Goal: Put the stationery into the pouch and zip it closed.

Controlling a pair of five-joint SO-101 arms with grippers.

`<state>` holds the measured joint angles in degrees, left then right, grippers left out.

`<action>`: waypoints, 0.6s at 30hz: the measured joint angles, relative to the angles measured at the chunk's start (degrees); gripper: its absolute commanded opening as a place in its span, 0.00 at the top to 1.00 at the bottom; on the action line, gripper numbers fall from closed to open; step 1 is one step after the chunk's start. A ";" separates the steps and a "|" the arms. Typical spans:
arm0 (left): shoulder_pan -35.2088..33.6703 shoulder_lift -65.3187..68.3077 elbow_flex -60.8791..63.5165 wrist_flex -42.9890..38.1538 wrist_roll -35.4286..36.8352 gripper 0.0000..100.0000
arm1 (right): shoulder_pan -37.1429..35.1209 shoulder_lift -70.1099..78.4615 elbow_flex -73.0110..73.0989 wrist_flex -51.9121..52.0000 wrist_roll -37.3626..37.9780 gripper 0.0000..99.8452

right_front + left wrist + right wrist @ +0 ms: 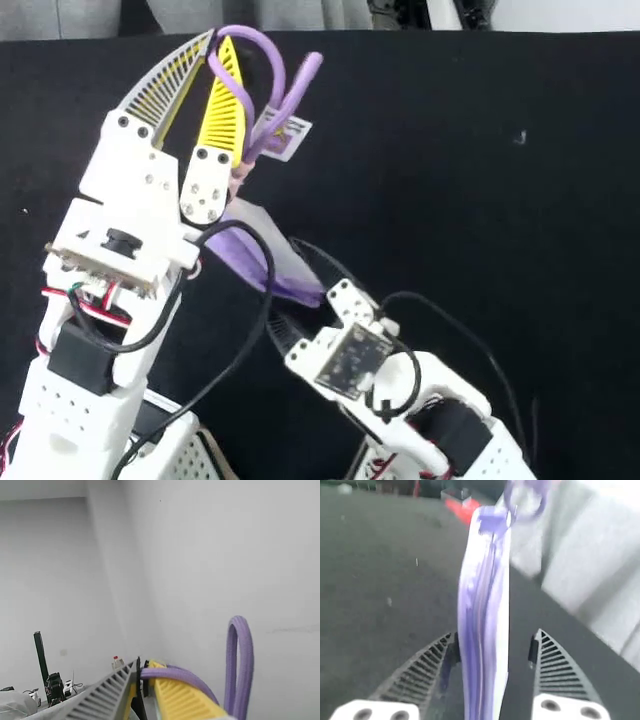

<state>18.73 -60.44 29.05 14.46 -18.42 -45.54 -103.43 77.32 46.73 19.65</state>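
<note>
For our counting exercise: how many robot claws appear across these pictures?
2. The left claw, raised, is shut on the purple strap; the right claw is open around the pouch.

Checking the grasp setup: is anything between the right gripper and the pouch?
Nothing visible does. The pouch hangs directly between the open fingers of the right gripper, while the left gripper is shut on a purple cord.

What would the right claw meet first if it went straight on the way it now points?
Most likely the purple pouch: it sits edge-on between the right claw's open fingers, directly in its line. Depth is unclear, so I cannot tell how soon they would touch.
</note>
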 measured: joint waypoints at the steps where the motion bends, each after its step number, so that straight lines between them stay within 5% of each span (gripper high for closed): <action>1: 0.00 0.00 0.18 0.00 0.00 0.97 | -0.18 0.00 0.88 -2.37 0.00 0.79; 5: 0.00 0.00 0.97 0.00 0.00 0.97 | -0.44 0.00 5.36 -13.71 0.00 0.99; 14: -0.70 -0.35 2.73 0.00 -0.09 0.97 | 6.77 -0.09 6.51 -15.12 -0.18 0.99; 18: -8.09 -0.26 7.21 0.00 -0.09 0.97 | 9.05 -0.09 2.99 -9.41 -0.26 0.99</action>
<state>10.64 -60.70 36.26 14.46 -18.51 -36.48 -103.52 80.31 37.32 19.38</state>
